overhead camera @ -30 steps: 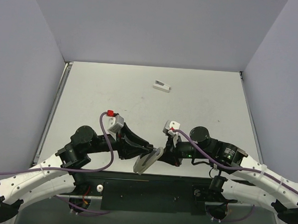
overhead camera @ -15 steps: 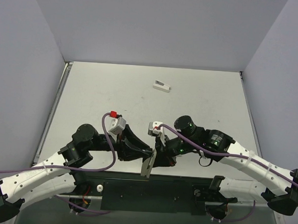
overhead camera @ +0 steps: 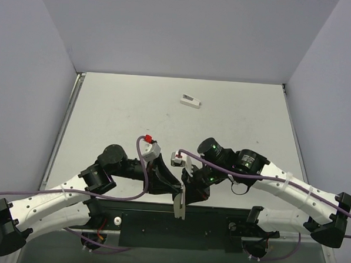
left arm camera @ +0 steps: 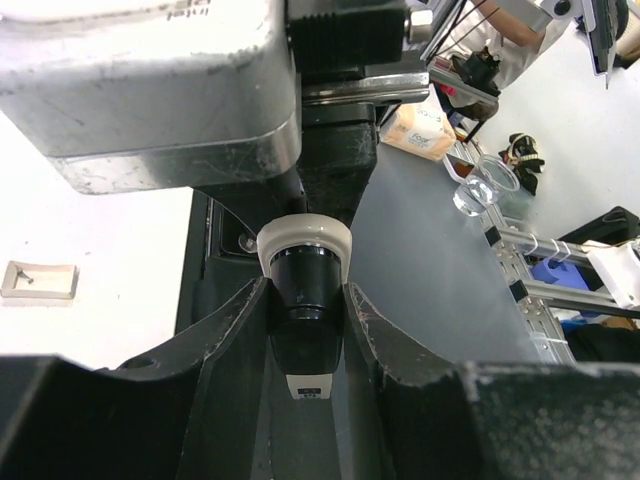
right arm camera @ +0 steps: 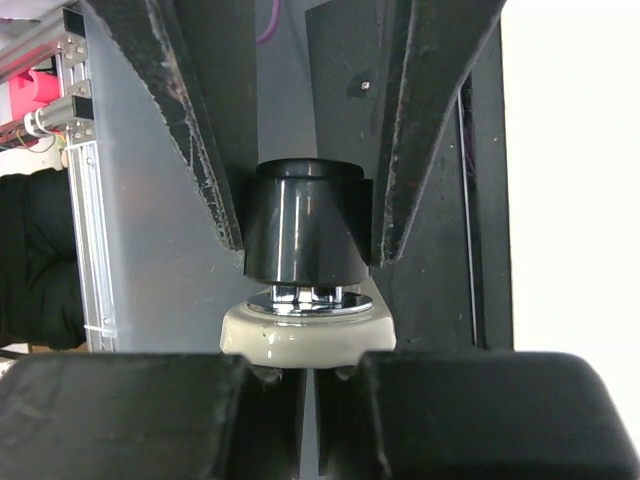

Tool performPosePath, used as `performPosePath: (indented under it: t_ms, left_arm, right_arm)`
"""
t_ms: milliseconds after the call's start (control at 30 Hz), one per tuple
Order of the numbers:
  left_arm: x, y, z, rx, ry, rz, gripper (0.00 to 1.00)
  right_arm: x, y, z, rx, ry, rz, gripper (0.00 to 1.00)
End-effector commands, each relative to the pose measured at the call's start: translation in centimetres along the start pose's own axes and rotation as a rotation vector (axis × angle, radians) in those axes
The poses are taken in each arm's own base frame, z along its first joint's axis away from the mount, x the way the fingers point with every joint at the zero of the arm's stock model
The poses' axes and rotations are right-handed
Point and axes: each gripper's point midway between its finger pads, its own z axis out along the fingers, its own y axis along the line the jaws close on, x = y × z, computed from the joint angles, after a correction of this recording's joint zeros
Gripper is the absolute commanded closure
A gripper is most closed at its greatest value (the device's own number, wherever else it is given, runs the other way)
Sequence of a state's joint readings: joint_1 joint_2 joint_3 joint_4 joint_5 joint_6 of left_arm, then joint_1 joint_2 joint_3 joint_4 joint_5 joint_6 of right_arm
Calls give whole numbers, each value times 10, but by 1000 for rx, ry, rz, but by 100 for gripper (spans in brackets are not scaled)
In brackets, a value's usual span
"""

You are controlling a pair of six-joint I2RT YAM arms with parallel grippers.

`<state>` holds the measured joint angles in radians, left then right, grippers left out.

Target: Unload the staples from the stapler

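The stapler (overhead camera: 180,203), black with a cream base, is held between both grippers above the table's near edge, its long side pointing toward the arm bases. My left gripper (overhead camera: 173,187) is shut on the stapler's black end (left arm camera: 303,275), one finger on each side. My right gripper (overhead camera: 191,185) is shut on the cream part (right arm camera: 308,335) from the opposite side, at the bottom of the right wrist view (right arm camera: 310,385). The left fingers (right arm camera: 200,130) show there flanking the black body (right arm camera: 308,235). No staples are visible.
A small white rectangular piece (overhead camera: 190,100) lies on the grey table (overhead camera: 235,117) toward the back; it also shows in the left wrist view (left arm camera: 40,280). Grey walls close the table on three sides. A black rail (overhead camera: 176,223) runs along the near edge.
Both grippers have shifted with the stapler between them. The stapler has turned from a slant to pointing at the near edge. The right arm's elbow has swung left and slightly back.
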<state>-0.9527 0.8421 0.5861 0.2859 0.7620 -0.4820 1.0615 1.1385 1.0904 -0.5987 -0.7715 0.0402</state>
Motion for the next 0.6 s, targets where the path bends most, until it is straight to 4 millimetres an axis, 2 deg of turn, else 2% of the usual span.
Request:
performPosePath:
  t_ms: [0, 167, 267, 400, 467, 533, 567]
  left_arm:
    - [-43, -18, 10, 26, -161, 136, 100]
    - [-57, -17, -1, -48, -219, 171, 100]
    - [-63, -17, -5, -71, -234, 185, 100]
    - [-72, -17, -9, -105, -257, 203, 100]
    - [-77, -16, -12, -127, -264, 217, 100]
    - [-77, -12, -13, -166, -240, 217, 100]
    - [-85, -9, -15, -198, -254, 228, 100]
  right_arm:
    - [-105, 4, -3, 32, -392, -323, 100]
    - [-96, -4, -23, 127, -455, -288, 100]
    - [-86, -19, -31, 201, -484, -231, 100]
    - [-75, -29, -42, 263, -528, -180, 90]
    - [-69, -33, -48, 296, -551, -162, 80]
    - [-64, -46, -58, 383, -590, -104, 72]
    - [-60, -51, -64, 408, -609, -89, 68]
